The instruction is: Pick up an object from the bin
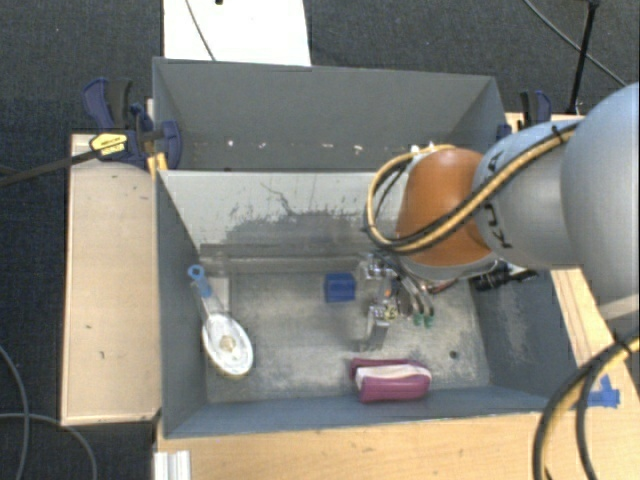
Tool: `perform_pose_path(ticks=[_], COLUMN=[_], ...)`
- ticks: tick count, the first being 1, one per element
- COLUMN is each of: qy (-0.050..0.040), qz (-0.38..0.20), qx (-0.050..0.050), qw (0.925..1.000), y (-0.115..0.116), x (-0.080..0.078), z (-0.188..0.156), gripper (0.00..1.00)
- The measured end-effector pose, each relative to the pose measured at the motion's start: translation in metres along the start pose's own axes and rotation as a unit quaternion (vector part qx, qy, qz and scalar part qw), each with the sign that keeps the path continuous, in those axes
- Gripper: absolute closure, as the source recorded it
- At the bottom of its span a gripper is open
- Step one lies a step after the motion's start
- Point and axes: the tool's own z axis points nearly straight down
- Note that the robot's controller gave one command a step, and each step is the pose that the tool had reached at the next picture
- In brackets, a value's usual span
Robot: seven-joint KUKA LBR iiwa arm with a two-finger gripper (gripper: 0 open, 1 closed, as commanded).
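Three things in bin [300, 118]. Arm enters from right, hand [377, 323] points down mid-frame, just right of blue cube [340, 288], above pink block [391, 380]; white scoop [226, 343] lower left. Hand opening: can't tell.

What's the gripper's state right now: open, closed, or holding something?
Gripper: cannot be told; it hangs beside the small blue block, over the floor of the grey metal bin.

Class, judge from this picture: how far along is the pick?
Done: the hand is down inside the bin, near the blue block. Under way: nothing visibly gripped. Left: grasping and lifting; the block, pink-and-white object and white scoop all lie on the floor.
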Motion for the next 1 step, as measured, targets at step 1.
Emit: perform_pose_path(ticks=[1], qy=[-0.0022], qz=[0.026], qx=[-0.001], qw=[0.9997], y=[0.0153], x=[-0.0274], z=[-0.0004], gripper=[0.00])
